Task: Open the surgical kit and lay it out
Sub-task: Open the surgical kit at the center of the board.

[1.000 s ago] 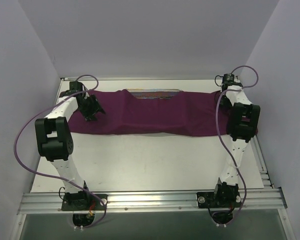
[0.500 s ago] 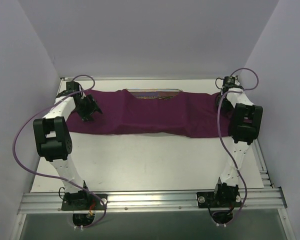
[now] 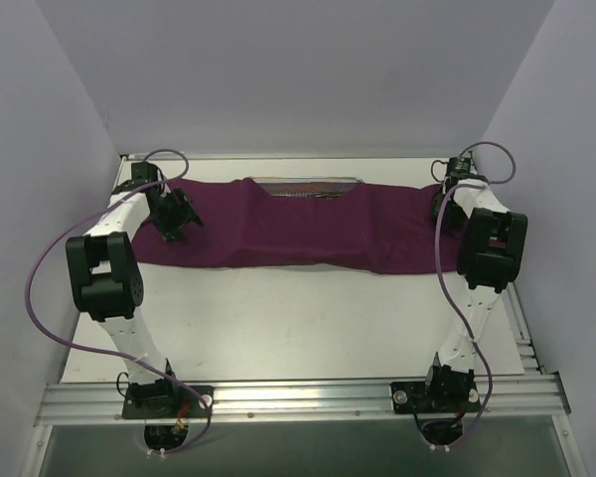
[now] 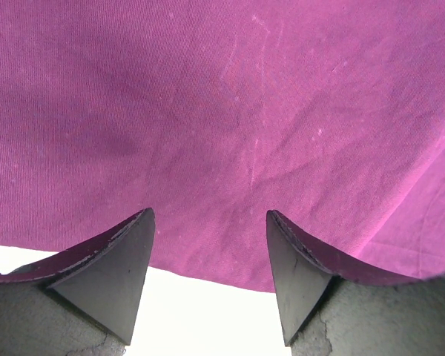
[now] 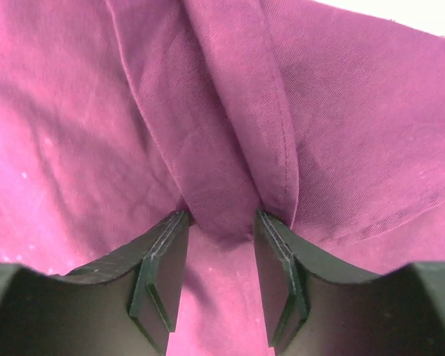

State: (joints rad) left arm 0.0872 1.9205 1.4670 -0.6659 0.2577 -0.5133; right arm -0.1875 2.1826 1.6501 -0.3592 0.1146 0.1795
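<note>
Overhead view of a white table (image 3: 298, 318) inside a pale-walled enclosure, with 2 robot arms reaching away from the near edge. A dark purple cloth wrap (image 3: 298, 234) lies across the far half of the table as 1 wide band. Its long axis runs from 9 o'clock to 3 o'clock, and its near hem sags a little lower at the right end.

At the 12 o'clock edge of the cloth, the far rim of a silver wire-mesh tray (image 3: 308, 182) shows above the fabric. The cloth covers the rest of the tray. Thin shapes show just inside the rim, too small to identify.

The left gripper (image 3: 182, 221) sits over the 9 o'clock end of the cloth. Seen from the left wrist, its 2 dark fingers (image 4: 119, 259) stand apart with nothing between them, above flat fabric and the cloth's hem, with white table beyond.

The right gripper (image 3: 437, 204) is at the 3 o'clock end. Seen from the right wrist, its fingers (image 5: 163, 259) stand apart, with the end of a fold of the cloth between and beyond their tips.
</note>
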